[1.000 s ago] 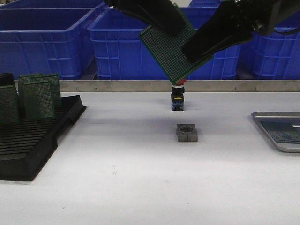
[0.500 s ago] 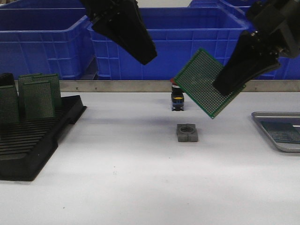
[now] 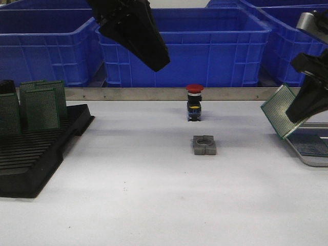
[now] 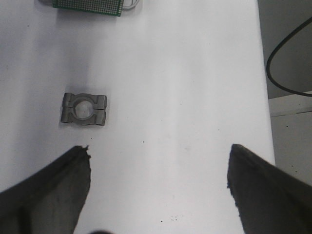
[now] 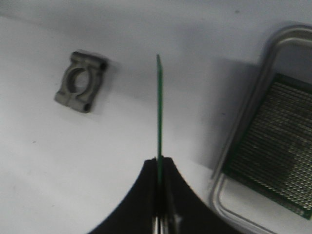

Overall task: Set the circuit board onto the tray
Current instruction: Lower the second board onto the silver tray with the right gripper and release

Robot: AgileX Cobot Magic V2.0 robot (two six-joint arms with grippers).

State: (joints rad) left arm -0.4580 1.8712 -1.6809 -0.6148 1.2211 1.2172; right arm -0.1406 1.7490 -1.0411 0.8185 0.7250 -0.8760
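Note:
My right gripper (image 3: 302, 110) is shut on a green circuit board (image 3: 280, 111), held tilted just above the table at the near-left edge of the silver-grey tray (image 3: 302, 154). In the right wrist view the board (image 5: 159, 107) shows edge-on between the shut fingers (image 5: 159, 163), beside the tray's rim (image 5: 253, 112). Another circuit board (image 5: 278, 146) lies flat in the tray. My left gripper (image 3: 156, 61) is open and empty, high over the table's back middle; its fingers (image 4: 53, 190) stand wide apart.
A grey clamp block (image 3: 204, 145) lies mid-table, with a red-capped push button (image 3: 194, 102) behind it. A black slotted rack (image 3: 36, 148) holding several upright green boards stands at the left. Blue bins (image 3: 179, 46) line the back.
My right gripper has carried the board right and down, from above mid-table to the tray's edge. The left arm has moved a little sideways and down, and its gripper has opened.

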